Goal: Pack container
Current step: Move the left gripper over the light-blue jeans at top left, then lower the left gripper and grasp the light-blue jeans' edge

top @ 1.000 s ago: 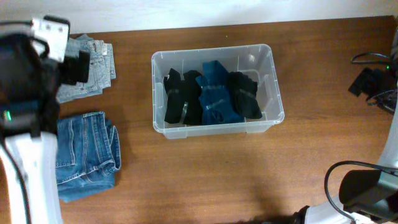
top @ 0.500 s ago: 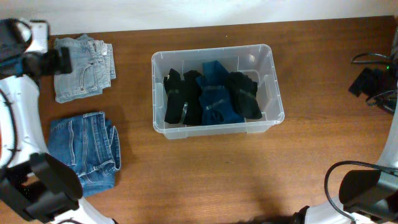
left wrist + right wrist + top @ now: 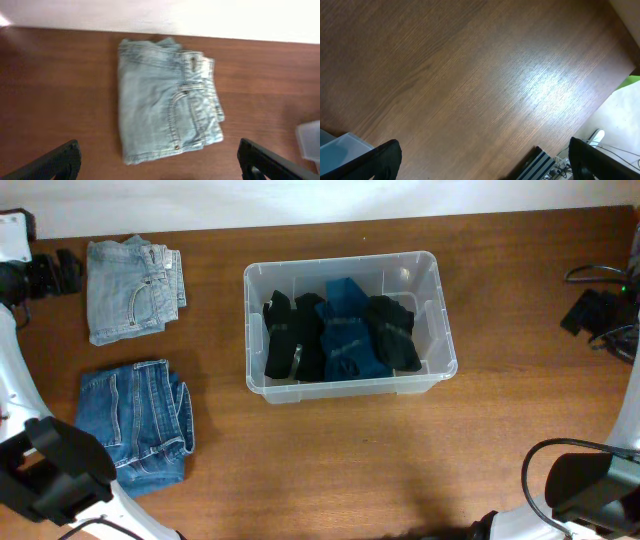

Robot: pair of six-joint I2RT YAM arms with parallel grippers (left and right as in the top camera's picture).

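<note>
Container is found at mid-table, packed with black and blue folded garments. Left gripper is held spread wide over light folded jeans. Right gripper is spread over the table, empty.

Brown wood-grain surface. On it we count:
- one clear container, centre, toward the back edge
- one folded pair of light-wash jeans, back left corner
- one folded pair of darker blue jeans, in front of those and not touching them
</note>
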